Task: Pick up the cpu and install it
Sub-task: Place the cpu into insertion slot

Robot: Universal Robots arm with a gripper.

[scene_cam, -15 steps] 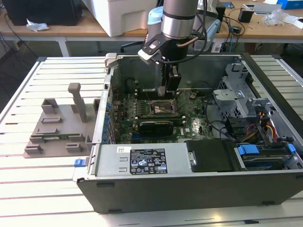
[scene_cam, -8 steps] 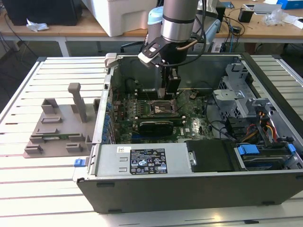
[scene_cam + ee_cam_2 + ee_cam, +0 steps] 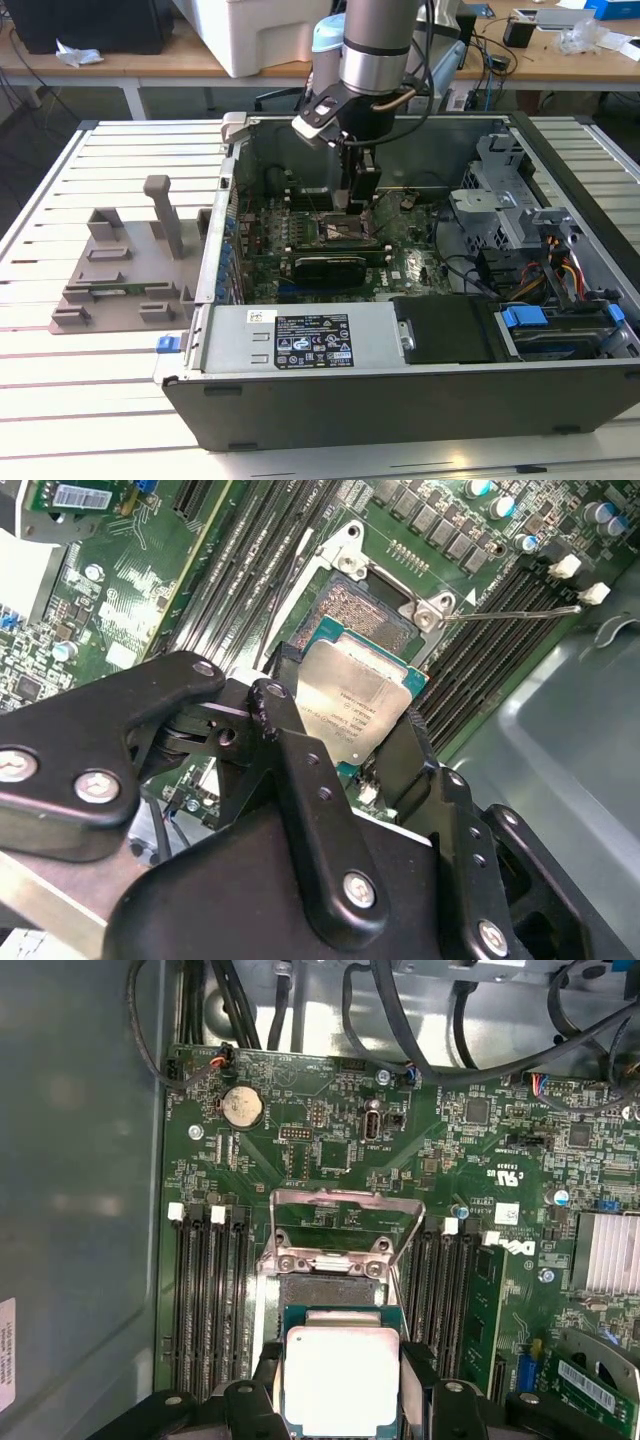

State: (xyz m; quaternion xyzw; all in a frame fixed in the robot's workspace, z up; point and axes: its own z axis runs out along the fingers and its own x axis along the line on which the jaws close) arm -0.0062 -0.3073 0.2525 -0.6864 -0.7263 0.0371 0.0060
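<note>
CPU (image 3: 340, 1375) gripped in your pincer (image 3: 350, 720), over the middle of the motherboard (image 3: 330, 1120).
Pincer fingers (image 3: 300, 760) closed on its opposite edges; it sits just over the open socket (image 3: 368, 610), load plate (image 3: 345, 1196) raised.

You work on a pale slatted table (image 3: 100, 400). Behind it you see wooden desks (image 3: 150, 62) on white legs, carrying a white box (image 3: 262, 35), a black case (image 3: 90, 22) and loose cables (image 3: 487, 52). Floor (image 3: 25, 120) dark. Light even.
</note>
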